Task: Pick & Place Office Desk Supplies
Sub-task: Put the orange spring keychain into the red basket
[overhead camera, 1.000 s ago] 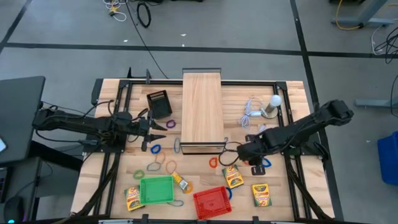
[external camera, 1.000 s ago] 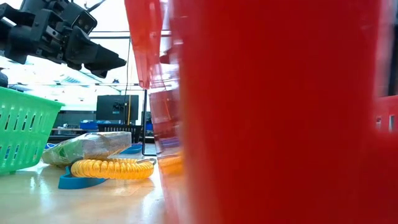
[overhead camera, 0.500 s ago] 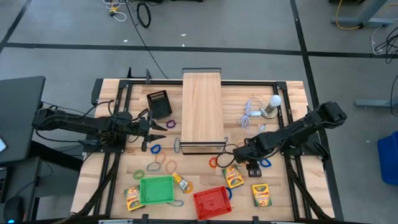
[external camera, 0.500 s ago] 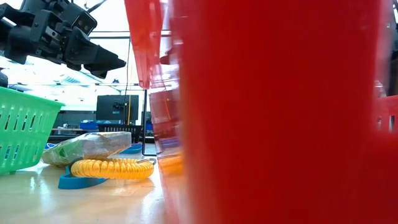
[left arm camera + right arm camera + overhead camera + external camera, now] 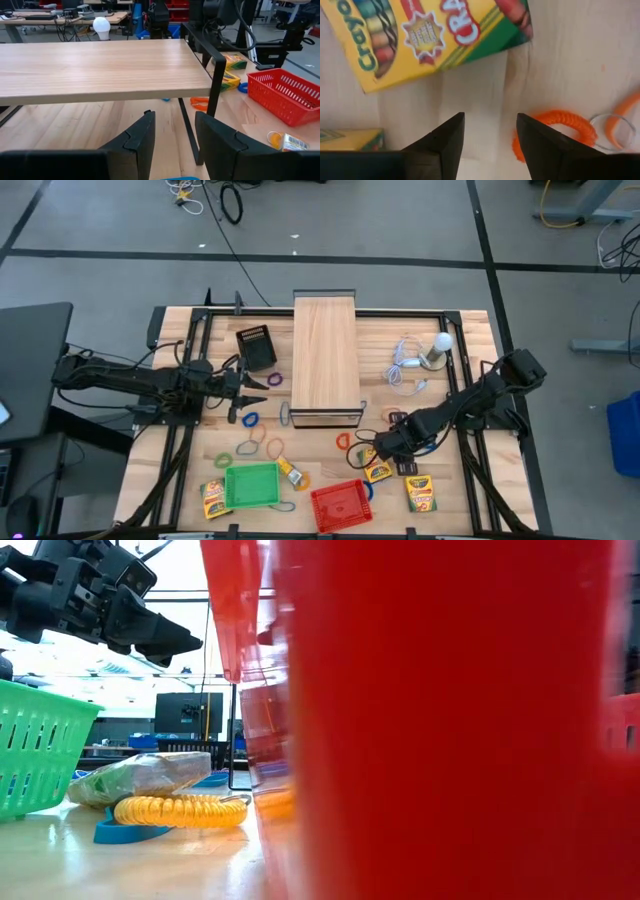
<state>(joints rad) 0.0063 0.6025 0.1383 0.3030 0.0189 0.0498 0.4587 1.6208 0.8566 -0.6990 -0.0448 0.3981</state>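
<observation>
Right end effector (image 5: 375, 451) hangs low over the front right of the table (image 5: 470, 330), its two dark fingers (image 5: 445, 142) parted with bare wood between them and nothing held. Just ahead of those fingers lies a crayon box (image 5: 430, 32), yellow with a green edge and printed crayons in many colours; beside the fingers rests an orange coiled loop (image 5: 555, 127) with a metal ring. From above, that crayon box (image 5: 376, 469) sits just beside the red basket (image 5: 340, 502), with a second box (image 5: 421, 493) further right and a third (image 5: 213, 498) left of the green basket (image 5: 251, 485).

Left end effector (image 5: 262, 380) waits above the table's left side, level with the long wooden box (image 5: 325, 360), fingers (image 5: 140, 140) apart and empty. Small loops in blue, orange, yellow, green and purple lie scattered between the wooden box and the baskets. A yellow coiled loop (image 5: 180, 810) rests on a blue one near the green basket at table height.

Pale wooden slats form the table, framed in black rails. Grey floor with dark lines surrounds it, and benches stand in the room behind.
</observation>
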